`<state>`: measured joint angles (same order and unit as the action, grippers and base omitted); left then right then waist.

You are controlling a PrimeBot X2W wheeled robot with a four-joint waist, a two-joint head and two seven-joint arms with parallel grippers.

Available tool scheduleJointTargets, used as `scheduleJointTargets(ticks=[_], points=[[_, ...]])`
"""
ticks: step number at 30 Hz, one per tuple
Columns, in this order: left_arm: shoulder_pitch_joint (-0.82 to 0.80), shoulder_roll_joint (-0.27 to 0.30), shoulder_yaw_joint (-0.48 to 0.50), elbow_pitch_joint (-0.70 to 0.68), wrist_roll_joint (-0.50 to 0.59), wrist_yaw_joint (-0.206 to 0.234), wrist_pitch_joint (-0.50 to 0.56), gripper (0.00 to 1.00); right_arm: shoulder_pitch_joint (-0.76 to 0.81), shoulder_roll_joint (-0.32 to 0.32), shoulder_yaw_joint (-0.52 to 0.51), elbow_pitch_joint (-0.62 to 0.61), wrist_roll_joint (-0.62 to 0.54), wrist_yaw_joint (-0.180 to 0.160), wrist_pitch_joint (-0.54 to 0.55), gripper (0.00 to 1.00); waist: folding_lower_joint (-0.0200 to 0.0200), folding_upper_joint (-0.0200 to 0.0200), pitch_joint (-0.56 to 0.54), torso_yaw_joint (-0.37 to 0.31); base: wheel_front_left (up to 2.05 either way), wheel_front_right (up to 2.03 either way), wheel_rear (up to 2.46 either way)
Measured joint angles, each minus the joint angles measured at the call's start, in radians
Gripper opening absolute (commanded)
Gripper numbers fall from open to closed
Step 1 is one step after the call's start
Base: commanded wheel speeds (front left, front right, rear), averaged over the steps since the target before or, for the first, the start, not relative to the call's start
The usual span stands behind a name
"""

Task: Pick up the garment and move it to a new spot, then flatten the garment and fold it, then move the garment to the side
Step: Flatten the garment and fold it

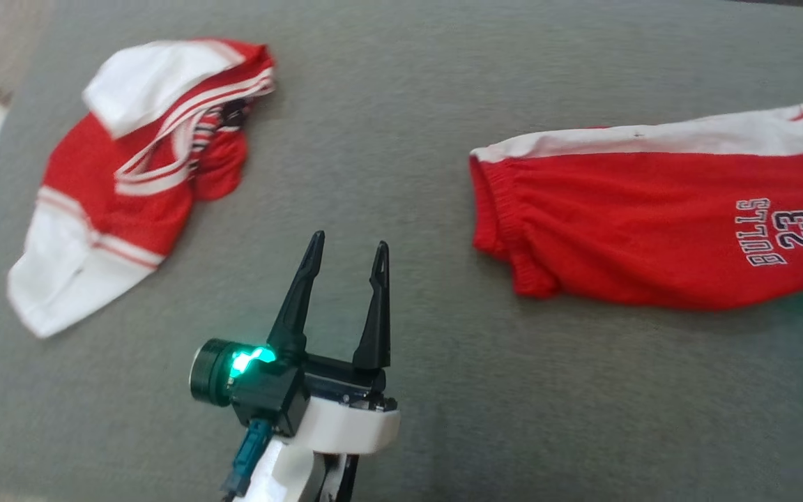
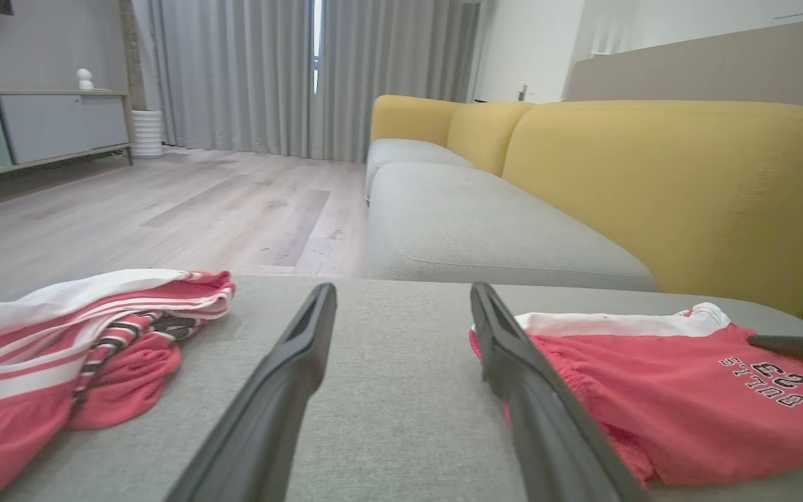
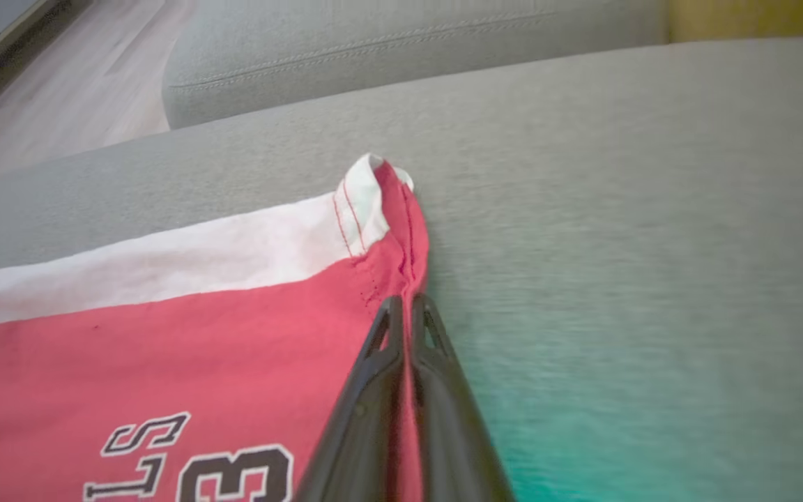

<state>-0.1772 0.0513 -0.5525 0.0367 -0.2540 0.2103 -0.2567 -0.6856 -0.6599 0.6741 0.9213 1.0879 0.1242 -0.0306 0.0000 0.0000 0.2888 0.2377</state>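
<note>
At right of the head view, red shorts (image 1: 652,230) lay flat on the grey cushion (image 1: 401,125). Right gripper (image 3: 406,307) had its jaws pressed together, pinching the shorts' hem near the white-striped corner. How many layers it caught was unclear, view blurred. Left gripper (image 1: 347,254) sat lower centre, jaws spread over the cushion. Crumpled red-and-white garment (image 1: 136,167) lay upper left.

Left pincer (image 1: 349,242) spread wide, fingers (image 1: 297,300) pointing forward, holding nothing. Right pincer (image 3: 407,301) clamped on garment (image 3: 199,335) edge.

Red shorts (image 1: 652,223): "BULLS" and "23" printed, dark letters with white outline.
</note>
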Motion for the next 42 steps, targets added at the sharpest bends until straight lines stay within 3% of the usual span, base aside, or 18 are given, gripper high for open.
scheduleJointTargets(ticks=[7,13,26,36,42], points=[[0.000,0.000,0.003,0.018,0.007,-0.024,0.000,1.00,0.001,-0.067,0.016,0.019,-0.030,0.000,-0.034,0.00,-0.0001,0.0000,-0.033,-0.102,0.00,0.00,0.00],[0.000,0.000,0.004,0.030,0.007,-0.035,0.000,1.00,-0.003,-0.075,0.022,0.004,-0.033,0.000,-0.077,0.00,0.0000,0.0000,-0.039,-0.161,0.00,0.00,0.00],[0.020,0.000,0.009,0.060,0.007,-0.053,0.000,1.00,-0.082,-0.059,0.099,-0.212,-0.179,0.000,-0.148,0.00,0.0000,0.0000,-0.101,-0.172,0.00,0.00,0.00],[0.045,0.001,0.009,0.065,0.006,-0.053,0.000,1.00,-0.082,0.057,0.128,-0.386,-0.260,0.000,-0.082,0.00,0.0000,0.0000,-0.120,-0.129,0.00,0.00,0.00],[0.045,0.001,0.007,0.067,-0.003,-0.053,0.000,1.00,-0.034,0.208,0.121,-0.383,-0.262,0.000,-0.051,0.00,0.0000,0.0000,-0.116,-0.100,0.00,0.00,0.00]])
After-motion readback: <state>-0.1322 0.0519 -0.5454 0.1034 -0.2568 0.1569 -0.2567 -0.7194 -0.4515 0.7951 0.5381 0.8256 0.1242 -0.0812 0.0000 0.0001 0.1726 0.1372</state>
